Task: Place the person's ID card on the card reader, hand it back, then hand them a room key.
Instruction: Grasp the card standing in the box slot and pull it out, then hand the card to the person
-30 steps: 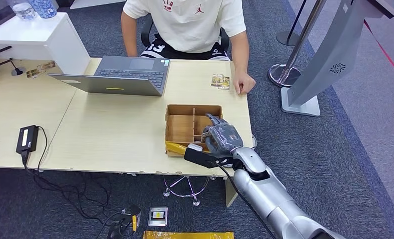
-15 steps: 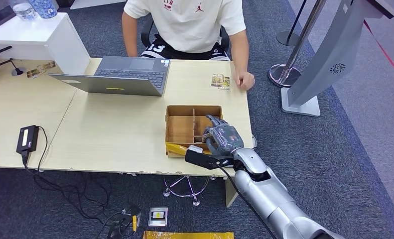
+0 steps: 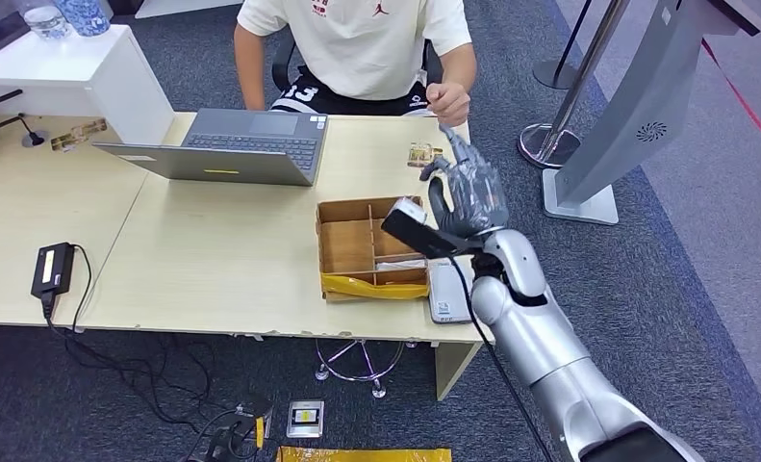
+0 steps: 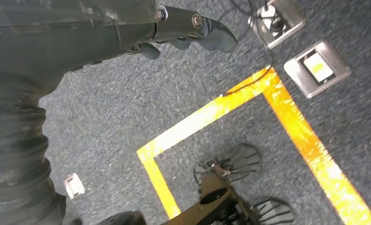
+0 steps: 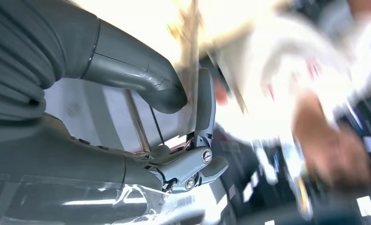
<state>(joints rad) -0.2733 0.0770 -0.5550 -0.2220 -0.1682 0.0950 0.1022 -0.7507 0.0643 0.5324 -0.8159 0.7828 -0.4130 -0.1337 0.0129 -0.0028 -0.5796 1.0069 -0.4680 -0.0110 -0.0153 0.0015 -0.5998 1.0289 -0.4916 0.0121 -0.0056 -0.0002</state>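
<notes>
Left hand [image 4: 193, 30]: hangs over the carpet, holding nothing; how far its fingers spread cannot be told.

Card reader [image 3: 447, 294]: a flat grey unit at the lower centre of the head view, lying at the near edge of the table [image 3: 222, 260], with nothing on it.

Wooden divider box [image 3: 330, 245]: just left of the reader, its near wall wrapped in yellow tape.

Right hand [image 3: 465, 188]: poised above the table beyond the box, right of centre. The blurred right wrist view shows a thin card [image 5: 192, 70], seen edge-on, pinched between thumb and a finger. Whether it is the ID card or the room key cannot be read; the key is the likelier judgement, since a printed card [image 3: 425, 155] lies on the table near the person.

Person's hand [image 3: 450, 99]: upper centre, drawn in by the torso, near the robot's fingertips but apart from them.

Risks: the pinch covers little of the card, so a quick reach or early release could drop it onto the table or past the right edge to the carpet. A misjudged reach could also strike the person's hand.

Room: open air lies between the two hands. The laptop [image 3: 246, 144] sits well to the left; the table's right edge is close beside the arm.
</notes>
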